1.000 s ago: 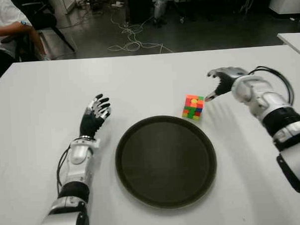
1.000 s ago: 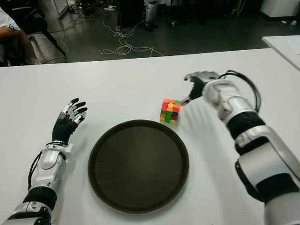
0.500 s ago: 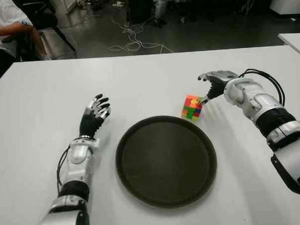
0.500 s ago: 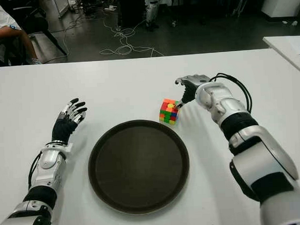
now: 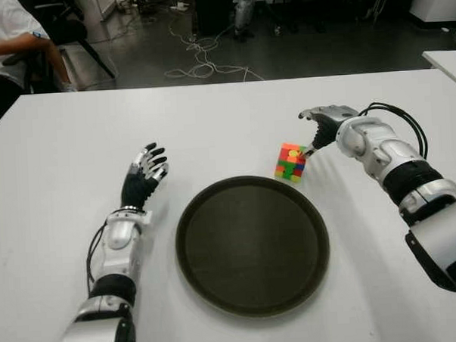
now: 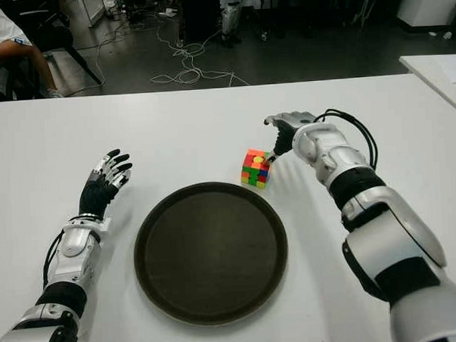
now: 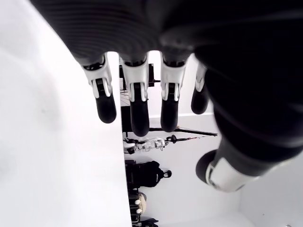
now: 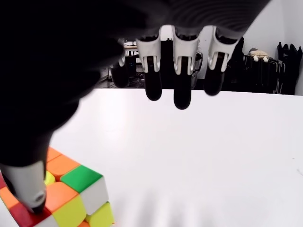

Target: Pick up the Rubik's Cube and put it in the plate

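- You see the white table bearing everything.
- Your dark round plate lies near the front, centre.
- Your right hand reaches in from the right, fingers spread, thumb tip touching the cube's top.
- Your left hand shows left of the plate, fingers relaxed, holding nothing.
- The Rubik's Cube sits on the table just beyond the plate's far-right rim.

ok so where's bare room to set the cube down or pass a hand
The round dark plate holds nothing. The white table is bare beyond the plate and between the plate and the idle left hand. It is crowded only at the plate's far right rim, where the right hand, fingers open, has its thumb on the multicoloured Rubik's Cube.
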Robot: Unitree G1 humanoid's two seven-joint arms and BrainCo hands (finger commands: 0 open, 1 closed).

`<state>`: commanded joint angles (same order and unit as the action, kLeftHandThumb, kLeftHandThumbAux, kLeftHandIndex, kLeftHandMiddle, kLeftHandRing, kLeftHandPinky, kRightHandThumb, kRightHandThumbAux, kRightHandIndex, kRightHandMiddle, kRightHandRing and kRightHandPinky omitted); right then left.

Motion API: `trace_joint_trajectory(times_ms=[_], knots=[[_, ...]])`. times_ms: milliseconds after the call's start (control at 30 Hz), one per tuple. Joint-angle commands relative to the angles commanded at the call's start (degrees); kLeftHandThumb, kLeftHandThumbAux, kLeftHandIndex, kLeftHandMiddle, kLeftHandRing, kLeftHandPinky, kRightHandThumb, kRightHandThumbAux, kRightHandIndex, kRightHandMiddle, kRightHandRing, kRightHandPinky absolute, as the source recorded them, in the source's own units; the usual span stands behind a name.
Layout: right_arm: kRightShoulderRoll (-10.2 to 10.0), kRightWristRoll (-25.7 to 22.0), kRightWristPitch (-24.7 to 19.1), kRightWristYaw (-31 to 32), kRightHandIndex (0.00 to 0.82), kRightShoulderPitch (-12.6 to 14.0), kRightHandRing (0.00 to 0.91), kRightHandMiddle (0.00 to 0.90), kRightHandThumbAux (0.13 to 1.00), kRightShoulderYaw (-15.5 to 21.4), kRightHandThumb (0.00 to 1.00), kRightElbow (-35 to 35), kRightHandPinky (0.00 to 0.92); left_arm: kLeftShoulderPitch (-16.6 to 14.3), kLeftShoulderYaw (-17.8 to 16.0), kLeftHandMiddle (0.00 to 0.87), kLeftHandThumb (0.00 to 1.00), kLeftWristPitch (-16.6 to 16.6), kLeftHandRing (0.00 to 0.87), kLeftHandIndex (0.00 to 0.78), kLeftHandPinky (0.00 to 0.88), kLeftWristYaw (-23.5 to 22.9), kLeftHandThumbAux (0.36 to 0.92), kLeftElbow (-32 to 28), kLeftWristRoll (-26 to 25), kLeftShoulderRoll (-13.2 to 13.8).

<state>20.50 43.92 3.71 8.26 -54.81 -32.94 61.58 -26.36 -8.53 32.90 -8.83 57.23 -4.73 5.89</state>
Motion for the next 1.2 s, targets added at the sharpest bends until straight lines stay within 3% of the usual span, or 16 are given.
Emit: trace_joint_trajectory(times_ms=[733,1033,1200], knots=[[-0.2,-0.7,-0.1,-1.0,0.155,-0.3,0.216,0.208,0.674,0.5,0.000,1.0,0.207,-0.3,0.0,0.195,0.102,-1.6,0.175,0.130,0.156,0.2,0.707,-0.4,-0.2,-0.1],[0.3,-1.1,-0.6,-1.5,0.166,-0.2,0.215,0.214,0.665,1.2,0.000,0.3,0.204,-0.3,0.0,0.184,0.077,-2.4,0.160,0.116,0.136,0.0,0.717,-0.7,-0.2,0.0],[1.4,-1.2,-0.4,-0.9,0.169,-0.4,0.213,0.212,0.659,1.7,0.000,-1.0,0.206,-0.6,-0.3,0.196,0.102,-1.9,0.176,0.124,0.170,0.1,0.724,-0.1,-0.5,-0.2]])
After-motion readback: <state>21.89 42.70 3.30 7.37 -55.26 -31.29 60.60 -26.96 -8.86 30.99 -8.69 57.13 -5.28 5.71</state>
